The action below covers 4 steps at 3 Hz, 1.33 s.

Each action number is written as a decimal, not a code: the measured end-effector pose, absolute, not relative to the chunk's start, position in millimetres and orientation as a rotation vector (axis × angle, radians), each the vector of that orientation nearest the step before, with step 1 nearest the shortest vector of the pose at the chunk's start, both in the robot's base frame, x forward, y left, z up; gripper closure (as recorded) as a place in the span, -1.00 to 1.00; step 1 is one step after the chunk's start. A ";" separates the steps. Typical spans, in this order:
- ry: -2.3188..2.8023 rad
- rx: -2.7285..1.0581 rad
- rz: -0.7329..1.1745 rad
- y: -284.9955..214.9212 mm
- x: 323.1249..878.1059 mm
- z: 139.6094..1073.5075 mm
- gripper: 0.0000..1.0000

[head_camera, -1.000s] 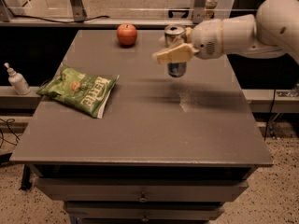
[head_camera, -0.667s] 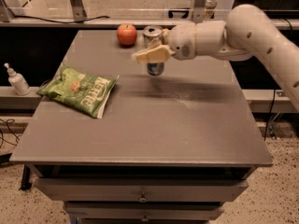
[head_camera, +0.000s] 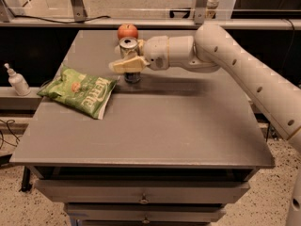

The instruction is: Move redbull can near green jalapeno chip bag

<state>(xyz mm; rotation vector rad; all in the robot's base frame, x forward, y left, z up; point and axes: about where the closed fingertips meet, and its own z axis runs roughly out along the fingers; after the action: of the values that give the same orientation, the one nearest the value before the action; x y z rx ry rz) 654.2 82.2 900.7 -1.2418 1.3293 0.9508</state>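
Observation:
The redbull can (head_camera: 130, 48) is a slim silver and blue can with a pull-tab top, upright and held in my gripper (head_camera: 126, 62), which is shut on it. The can's base is at or just above the table (head_camera: 178, 121), close to the right edge of the green jalapeno chip bag (head_camera: 80, 91). The bag lies flat on the table's left side, bright green with white lettering. My arm reaches in from the right.
A red apple (head_camera: 127, 31) sits at the back of the table just behind the can. A white pump bottle (head_camera: 17, 80) stands on a ledge off the table's left edge. Drawers run along the table's front.
My gripper has carried the can leftward from the table's right-centre and lowered it, ending just right of the chip bag. The bag and the apple have not moved.

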 end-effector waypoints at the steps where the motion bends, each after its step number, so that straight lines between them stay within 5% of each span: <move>1: 1.306 -1.221 0.965 98.7 645.4 896.4 1.00; 2: 1.299 -1.212 0.974 105.7 639.8 895.7 1.00; 4: 1.303 -1.210 0.975 107.2 638.0 895.6 0.17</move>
<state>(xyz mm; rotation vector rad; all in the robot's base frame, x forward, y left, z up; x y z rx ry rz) 638.0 107.2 895.6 -1.2101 1.3025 0.9751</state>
